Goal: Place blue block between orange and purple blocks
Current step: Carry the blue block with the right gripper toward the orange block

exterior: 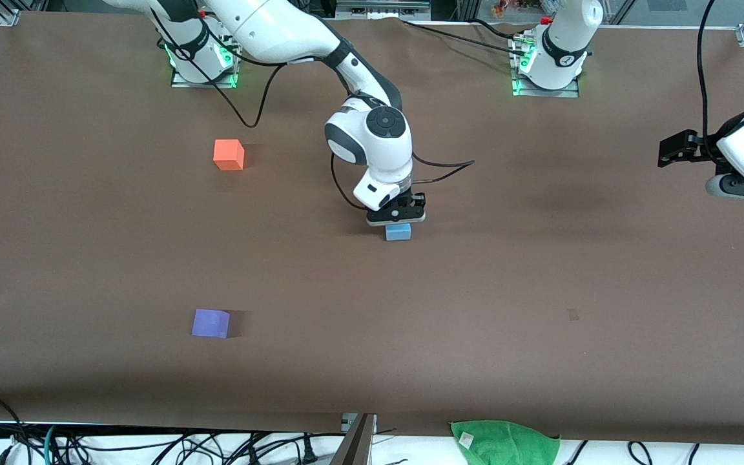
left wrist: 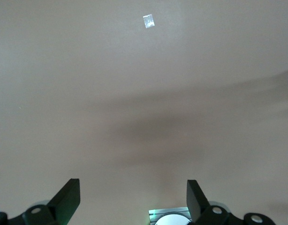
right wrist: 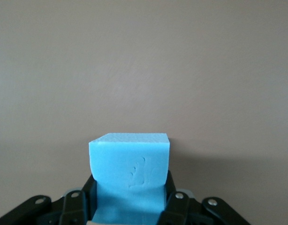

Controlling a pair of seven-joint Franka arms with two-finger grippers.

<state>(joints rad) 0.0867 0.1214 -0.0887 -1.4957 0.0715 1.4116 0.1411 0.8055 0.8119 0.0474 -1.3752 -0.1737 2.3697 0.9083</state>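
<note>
We had the right gripper (exterior: 397,219) clamped on the blue block (exterior: 398,232) mid-tabletop; light, soft foam, dents w/ squeeze. Left gripper (left wrist: 133,197) waited, apart.

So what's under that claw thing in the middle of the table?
The blue block above the brown table, pinched by the right gripper. The gripper covers the block's top.
</note>
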